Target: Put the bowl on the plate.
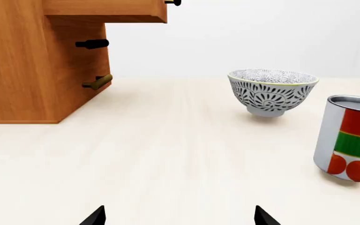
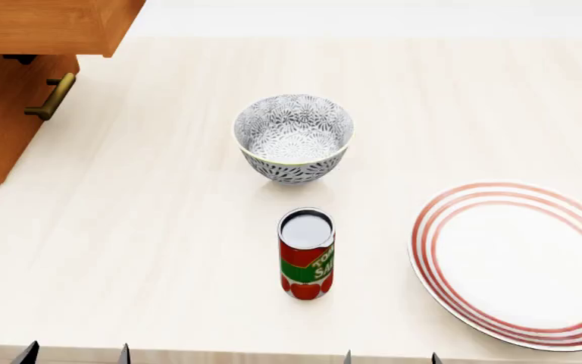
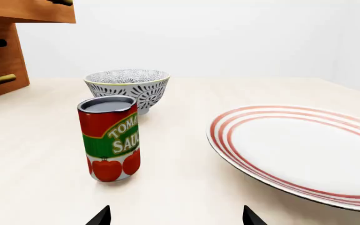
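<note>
The patterned bowl point(image 2: 293, 138) stands upright on the pale table, toward the back middle; it also shows as the bowl point(image 1: 272, 92) and bowl point(image 3: 128, 89) in the wrist views. The red-ringed white plate point(image 2: 442, 220) lies at the right; the plate point(image 3: 230, 136) fills the right wrist view's side. Only the fingertips of both grippers show, at the table's near edge. My left gripper point(image 2: 73, 354) is open and empty, well short of the bowl. My right gripper point(image 2: 390, 358) is open and empty, near the plate's front.
A red tomato-sauce can point(image 2: 306, 254) stands between the bowl and the near edge, left of the plate. A wooden cabinet point(image 2: 8, 91) with handles and an open drawer point(image 2: 48, 23) occupies the back left corner. Table's near edge point(image 2: 220, 353) runs just ahead of the fingertips.
</note>
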Available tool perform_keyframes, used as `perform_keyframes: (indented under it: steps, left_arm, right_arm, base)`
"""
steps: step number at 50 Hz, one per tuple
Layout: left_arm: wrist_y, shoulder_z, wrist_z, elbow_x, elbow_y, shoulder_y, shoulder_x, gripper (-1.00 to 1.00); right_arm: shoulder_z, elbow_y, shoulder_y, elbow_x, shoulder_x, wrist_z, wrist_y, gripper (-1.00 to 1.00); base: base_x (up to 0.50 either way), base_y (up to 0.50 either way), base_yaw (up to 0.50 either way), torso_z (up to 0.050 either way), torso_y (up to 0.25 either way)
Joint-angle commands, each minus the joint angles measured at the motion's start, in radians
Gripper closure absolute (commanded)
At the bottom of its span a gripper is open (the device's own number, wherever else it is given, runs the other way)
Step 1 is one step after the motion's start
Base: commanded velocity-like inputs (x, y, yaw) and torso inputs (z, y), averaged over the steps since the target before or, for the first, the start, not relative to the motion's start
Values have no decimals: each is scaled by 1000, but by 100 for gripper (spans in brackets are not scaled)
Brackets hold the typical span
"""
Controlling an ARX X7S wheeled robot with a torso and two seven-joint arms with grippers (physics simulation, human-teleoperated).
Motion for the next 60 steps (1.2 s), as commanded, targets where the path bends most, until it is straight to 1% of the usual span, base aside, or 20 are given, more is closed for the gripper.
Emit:
perform_keyframes:
  steps: [1, 9, 13, 14, 19, 21, 22, 25, 26, 29, 30, 32, 33, 35, 36, 40, 45, 50, 55, 60]
  left_arm:
    - [-9, 18, -18, -16, 14, 5, -16, -100]
    - [36, 46, -42, -53, -2, 2, -39, -100]
    - [17, 54, -44, -70, -1, -2, -50, -100]
    - [35, 52, -74, -47, -27, -13, -47, -100]
    - [-31, 68, -80, -54, -43, -31, -59, -100]
    - [-37, 70, -100, -39, -30, -47, -63, -100]
    - [-85, 67, -97, -51, 20, -61, -68, -100]
    - [-146, 89, -112, -10, 94, -87, -88, -100]
    - [-234, 79, -97, -43, 179, -106, -91, -100]
    - [-352, 67, -92, -79, 298, -147, -97, -100]
    - [-465, 46, -81, -133, 386, -183, -98, -100]
    - [-522, 36, -79, -163, 448, -213, -102, -100]
    - [-588, 24, -84, -188, 521, -247, -104, -100]
    - [-683, 4, -83, -238, 595, -285, -107, -100]
    - [-737, -13, -89, -265, 650, -315, -108, -100]
    - [-840, -42, -107, -317, 743, -370, -111, -100]
    - [-884, -61, -118, -347, 777, -399, -113, -100]
    - [-857, -61, -124, -342, 761, -400, -116, -100]
    - [-843, -63, -127, -348, 751, -391, -117, -100]
    - [-823, -67, -130, -349, 729, -382, -119, -100]
  right_arm:
    - [-23, -15, -4, 17, 17, 23, 11, -100]
    - [-47, -8, 4, 44, 42, 54, 22, -100]
    - [-56, 6, 6, 53, 51, 61, 24, -100]
    - [-59, 20, 17, 50, 53, 68, 55, -100]
    - [-72, 29, 38, 40, 60, 94, 118, -100]
    - [-74, -20, 38, 37, 67, 104, 152, -100]
    - [-64, -87, 46, 54, 74, 101, 202, -100]
    - [-55, -223, 68, 82, 89, 98, 335, -100]
    - [-58, -313, 82, 85, 98, 102, 422, -100]
    - [-65, -447, 97, 85, 116, 108, 500, -100]
    - [-72, -522, 117, 81, 132, 104, 552, -100]
    - [-82, -575, 141, 69, 145, 110, 606, -100]
    - [-81, -636, 173, 83, 158, 96, 673, -100]
    - [-75, -691, 207, 86, 163, 102, 729, -100]
    - [-63, -739, 241, 109, 169, 89, 796, -100]
    - [-61, -827, 302, 113, 186, 91, 879, -100]
    - [-36, -886, 375, 129, 190, 94, 958, -100]
    - [11, -925, 452, 145, 190, 95, 979, -100]
    - [51, -923, 470, 172, 181, 83, 985, -100]
    - [36, -900, 455, 163, 187, 90, 960, -100]
  base:
    - [0, 0, 0, 0, 0]
    - [0, 0, 0, 0, 0]
    - [0, 0, 0, 0, 0]
    - [0, 0, 0, 0, 0]
    - [0, 0, 0, 0, 0]
    - [0, 0, 0, 0, 0]
    - [0, 0, 0, 0, 0]
    - [0, 0, 0, 0, 0]
    - [0, 0, 0, 0, 0]
    - [0, 0, 0, 0, 0]
    - [0, 0, 0, 0, 0]
    - [0, 0, 0, 0, 0]
    - [0, 0, 0, 0, 0]
    - [0, 0, 0, 0, 0]
    - [0, 0, 0, 0, 0]
    - [0, 0, 0, 0, 0]
    - [0, 0, 0, 0, 0]
    - [95, 0, 0, 0, 0]
    - [468, 0, 0, 0, 0]
    - [500, 0, 0, 0, 0]
